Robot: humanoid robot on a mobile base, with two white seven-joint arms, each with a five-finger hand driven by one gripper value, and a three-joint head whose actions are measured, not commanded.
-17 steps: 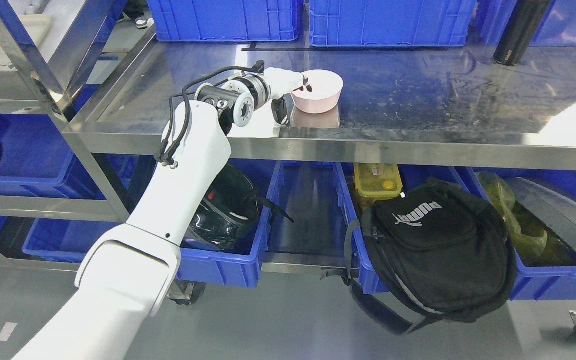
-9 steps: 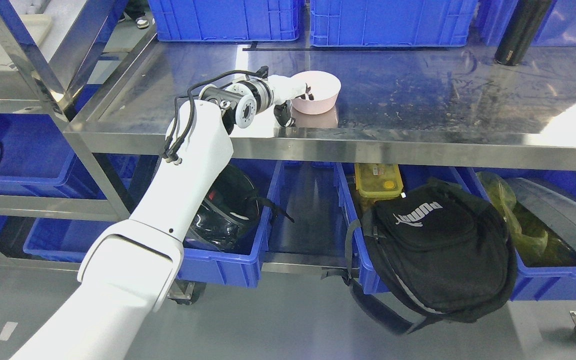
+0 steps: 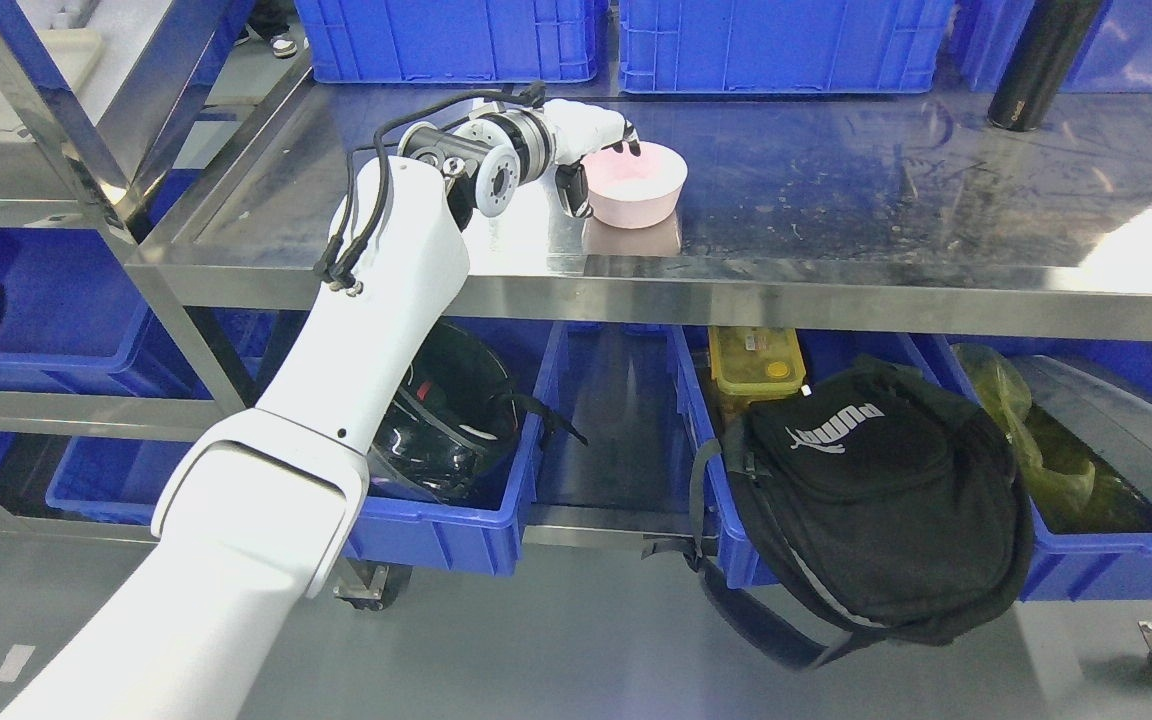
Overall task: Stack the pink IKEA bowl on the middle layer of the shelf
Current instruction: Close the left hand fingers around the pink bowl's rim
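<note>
The pink bowl stands upright on the steel table top, near its front edge. My left hand is at the bowl's left side. Its fingertips hover just above the far-left rim, and its thumb hangs beside the outer wall. The fingers are spread and do not clamp the bowl. My left arm reaches up from the lower left. The right arm is out of view.
Blue crates line the back of the table, and a black bottle stands at the back right. A steel shelf rack is at the left. Below the table are blue bins, a helmet and a black backpack.
Half a second ago the hand held the bowl tilted, with fingers inside the rim. Now the bowl sits flat on the table again, and the hand has risen, with its fingers above the rim.
</note>
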